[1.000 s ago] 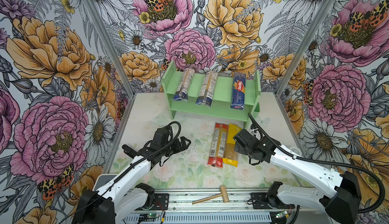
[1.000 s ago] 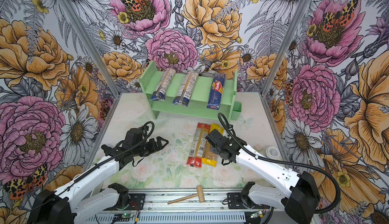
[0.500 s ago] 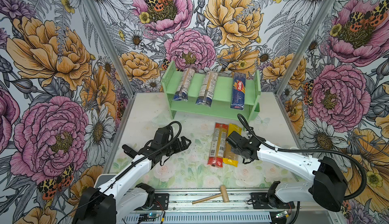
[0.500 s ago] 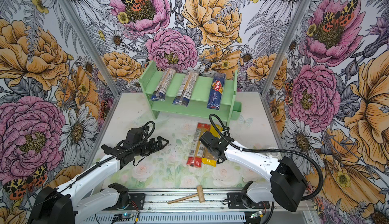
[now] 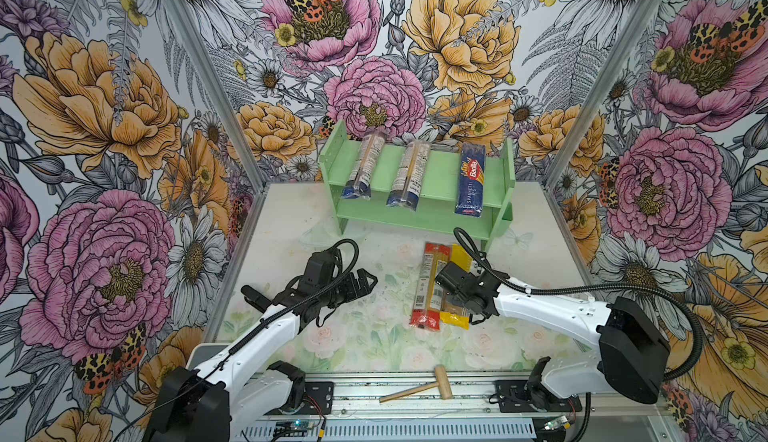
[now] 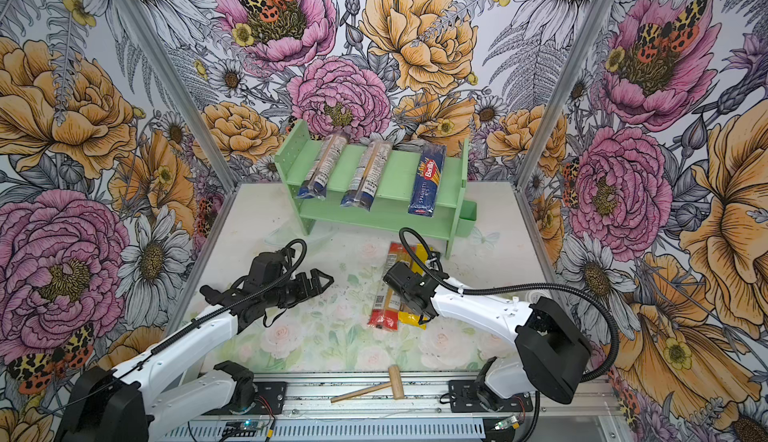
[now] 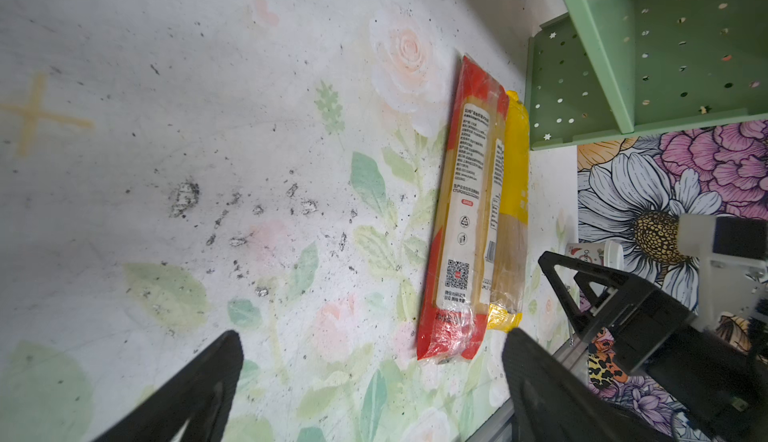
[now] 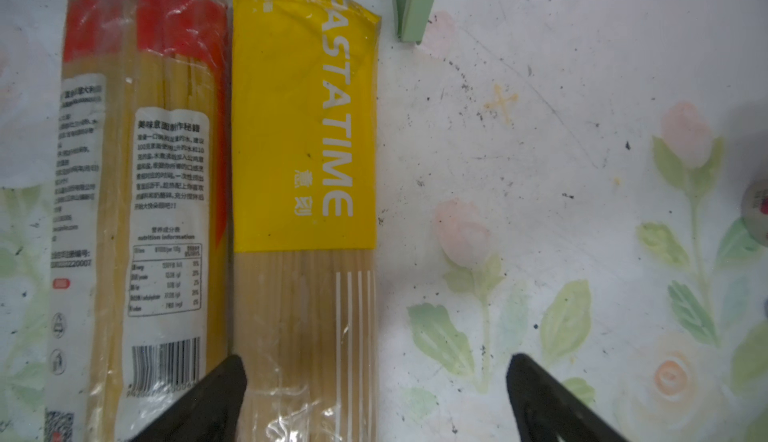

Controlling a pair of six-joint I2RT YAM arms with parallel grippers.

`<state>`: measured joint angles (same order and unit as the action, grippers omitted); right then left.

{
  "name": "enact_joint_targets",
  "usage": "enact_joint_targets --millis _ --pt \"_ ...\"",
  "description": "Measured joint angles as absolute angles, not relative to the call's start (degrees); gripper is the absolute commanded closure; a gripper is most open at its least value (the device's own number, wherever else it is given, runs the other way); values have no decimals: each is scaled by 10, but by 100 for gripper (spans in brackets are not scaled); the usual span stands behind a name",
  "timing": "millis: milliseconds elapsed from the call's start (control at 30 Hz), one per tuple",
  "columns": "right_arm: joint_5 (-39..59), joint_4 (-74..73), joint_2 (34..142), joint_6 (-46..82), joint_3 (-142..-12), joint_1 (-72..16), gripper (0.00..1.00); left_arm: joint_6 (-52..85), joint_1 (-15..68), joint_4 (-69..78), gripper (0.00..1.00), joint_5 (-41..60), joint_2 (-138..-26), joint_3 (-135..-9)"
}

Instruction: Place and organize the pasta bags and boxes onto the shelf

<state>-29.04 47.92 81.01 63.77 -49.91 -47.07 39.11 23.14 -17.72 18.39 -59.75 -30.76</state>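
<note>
On the scuffed floral tabletop (image 5: pixel 353 348), a crinkled red-ended clear spaghetti bag (image 5: pixel 430 286) and a glossy yellow plastic bag (image 8: pixel 303 128) lie flat, long edges touching, near the mint-green wooden shelf (image 5: pixel 442 174). My right pincer (image 8: pixel 374 398) gapes over the yellow bag. My left pincer (image 5: pixel 365 284), open, is over bare table.

In a top view the shelf (image 6: pixel 399 170) stands at twelve o'clock — one blue-ended bag (image 6: pixel 321 166), a second blue-ended bag (image 6: pixel 368 172) and the Barilla box (image 6: pixel 427 180) lie across its upper tier. Mid-table, the red-ended bag (image 6: pixel 383 294) and the yellow bag (image 6: pixel 412 316) lie touching, with the right gripper (image 6: pixel 409 294) above them — the mallet (image 6: pixel 374 386) lies at six o'clock.
</note>
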Motion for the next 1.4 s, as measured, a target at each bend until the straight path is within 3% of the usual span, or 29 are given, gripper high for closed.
enact_joint_targets --millis 1400 --pt "-272 307 866 575 -432 -469 1 393 231 -177 1 175 -598 -308"
